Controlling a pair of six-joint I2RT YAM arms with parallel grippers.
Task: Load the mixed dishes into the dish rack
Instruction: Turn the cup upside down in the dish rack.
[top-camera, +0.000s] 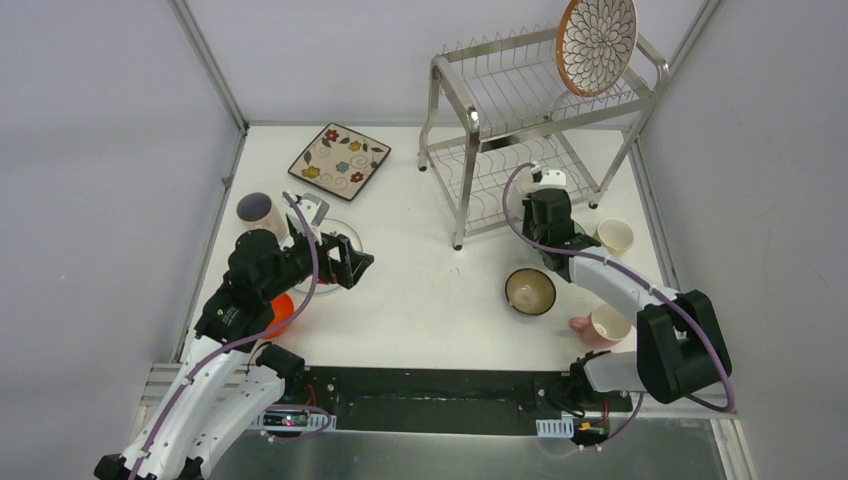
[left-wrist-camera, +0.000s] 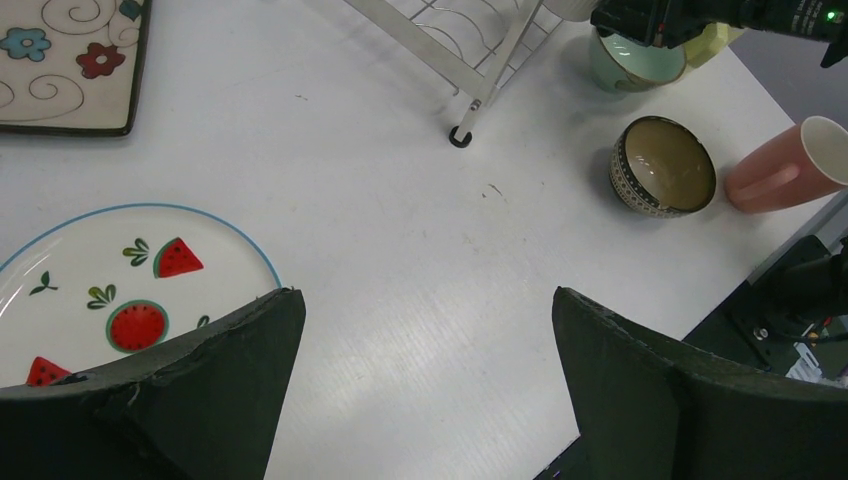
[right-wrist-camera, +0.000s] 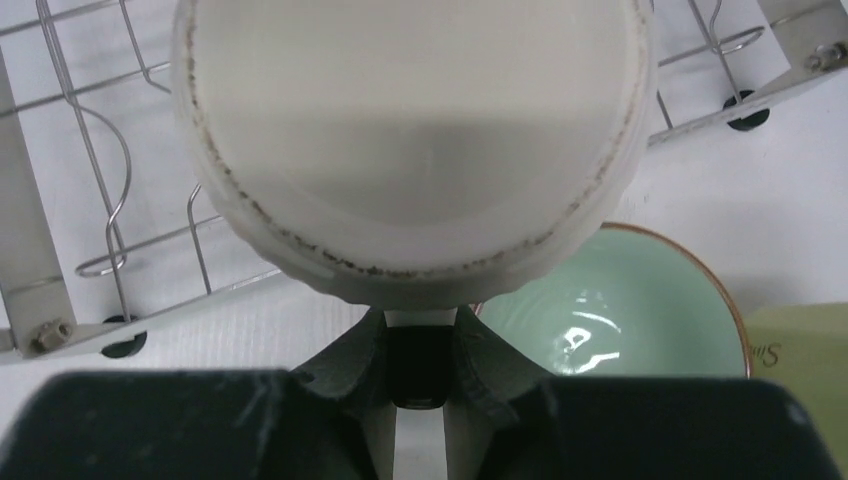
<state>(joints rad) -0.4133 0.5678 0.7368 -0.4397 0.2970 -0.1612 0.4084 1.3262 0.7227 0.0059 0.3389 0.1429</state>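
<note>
Now my right hand (right-wrist-camera: 420, 345) is closed narrow on a white dish (right-wrist-camera: 410, 140), pinching its rim on the near side. I cannot tell if it is a cup or a small bowl. I hold it up in front of the lower shelf of the dish rack (top-camera: 470, 120), at the rack's near right side, and it does not yet rest on the wires. Under it on the surface (top-camera: 440, 290) stands the mint bowl (right-wrist-camera: 620, 310), just beside the rack's near foot. My left hand (left-wrist-camera: 425, 310) is wide and holds nothing. It hangs over the left part of the surface, by the near right edge of the watermelon plate (left-wrist-camera: 120, 280).

I judge that the step in hand is to put the white dish into the lower shelf. The next move calls for carrying it in over the wire slots, lowering it until it sits between the wires, and only then opening the fingers. I must take care not to knock the tube frame or the mint bowl.

Only the petal-pattern plate (top-camera: 597, 42) is loaded; it stands on the upper shelf at the far right. The square floral plate (top-camera: 340, 160), brown bowl (top-camera: 530, 290), pink cup (top-camera: 600, 325) and pale cup (top-camera: 615, 235) are on the surface, so most of the task is left.
</note>
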